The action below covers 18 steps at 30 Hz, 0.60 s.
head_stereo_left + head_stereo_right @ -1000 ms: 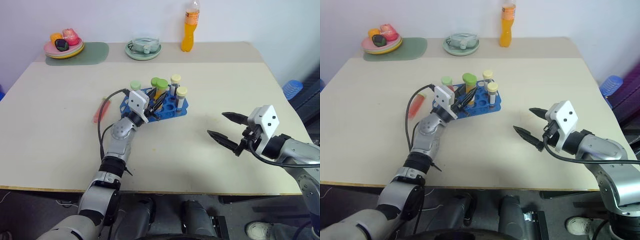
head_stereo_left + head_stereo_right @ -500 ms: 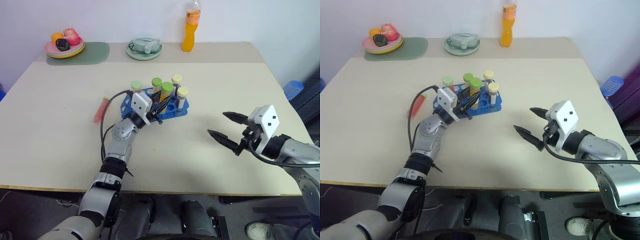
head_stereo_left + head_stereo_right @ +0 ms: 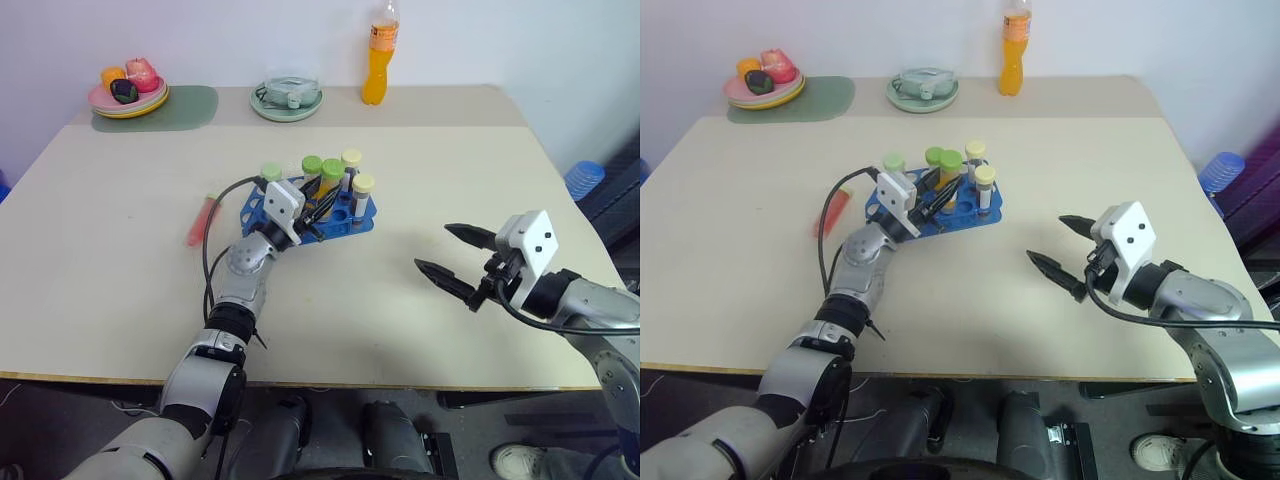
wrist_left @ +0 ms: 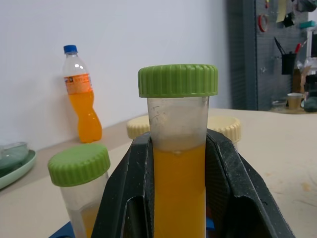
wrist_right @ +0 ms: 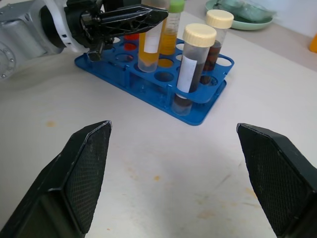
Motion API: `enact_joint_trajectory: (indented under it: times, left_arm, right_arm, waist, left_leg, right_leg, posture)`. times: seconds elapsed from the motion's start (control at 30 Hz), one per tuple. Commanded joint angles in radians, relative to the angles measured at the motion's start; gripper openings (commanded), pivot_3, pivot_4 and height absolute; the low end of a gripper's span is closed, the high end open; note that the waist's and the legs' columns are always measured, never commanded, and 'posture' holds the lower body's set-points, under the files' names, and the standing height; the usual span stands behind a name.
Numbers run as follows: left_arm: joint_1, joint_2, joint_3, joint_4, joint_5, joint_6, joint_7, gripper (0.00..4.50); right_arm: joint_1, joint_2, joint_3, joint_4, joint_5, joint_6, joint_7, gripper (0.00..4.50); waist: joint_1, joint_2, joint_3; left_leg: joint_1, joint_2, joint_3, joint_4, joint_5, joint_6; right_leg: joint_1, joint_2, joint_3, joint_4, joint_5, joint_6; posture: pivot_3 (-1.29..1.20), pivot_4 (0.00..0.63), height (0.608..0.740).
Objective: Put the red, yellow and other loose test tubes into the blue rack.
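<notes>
A: What do we see changed since a second ago?

B: The left gripper point(image 3: 318, 207) is still clenched on the yellow-orange tube point(image 4: 178, 148), and we still see it over the blue rack point(image 3: 355, 222) among the standing tubes. Before, its green cap already stood beside the others. The right gripper point(image 3: 452, 255) has not moved; its two fingers stay spread wide with nothing between them, well apart from the rack, on its right side.

A: Where are the other tubes, seen from the left gripper?

B: A second green-capped tube point(image 4: 81, 183) stands just beside the held one. Two cream-capped tubes point(image 5: 190, 64) with dark brown liquid stand in the rack beyond the fingertips. The red tube point(image 3: 200, 220) lies flat on the table point(image 3: 420, 160), to the outer side of the left arm, near the rack but not touching it.

A: What is hard to make out?

B: We cannot tell if the bottom of the held tube is already inside a hole; in the left wrist view the picture's bottom edge cuts off its lower part. In the right wrist view it hangs low over the holes, and the rack's far corner is hidden behind the tubes.
</notes>
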Motion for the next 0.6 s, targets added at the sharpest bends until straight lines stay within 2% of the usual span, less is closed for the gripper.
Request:
enact_joint_trajectory:
  times: [0.03, 0.6]
  left_arm:
    - [0.031, 0.013, -0.006, 0.049, 0.019, 0.01, -0.019, 0.78]
    - [0.03, -0.008, 0.001, 0.078, -0.001, -0.016, -0.093, 0.78]
  right_arm:
    - [0.014, 0.004, -0.023, -0.045, 0.019, -0.024, 0.007, 4.19]
    - [0.014, 0.002, -0.018, -0.041, 0.021, -0.033, 0.005, 4.19]
  waist:
    - [0.001, 0.0, 0.0]
    - [0.0, 0.0, -0.002]
  left_leg:
    - [0.0, 0.0, 0.0, 0.0, 0.0, 0.0]
    - [0.0, 0.0, -0.001, 0.0, -0.001, 0.001]
  right_leg:
    - [0.0, 0.0, 0.0, 0.0, 0.0, 0.0]
    - [0.0, 0.0, 0.0, -0.003, 0.001, 0.001]
  posture:
    - [0.0, 0.15, 0.74]
    - [0.0, 0.15, 0.74]
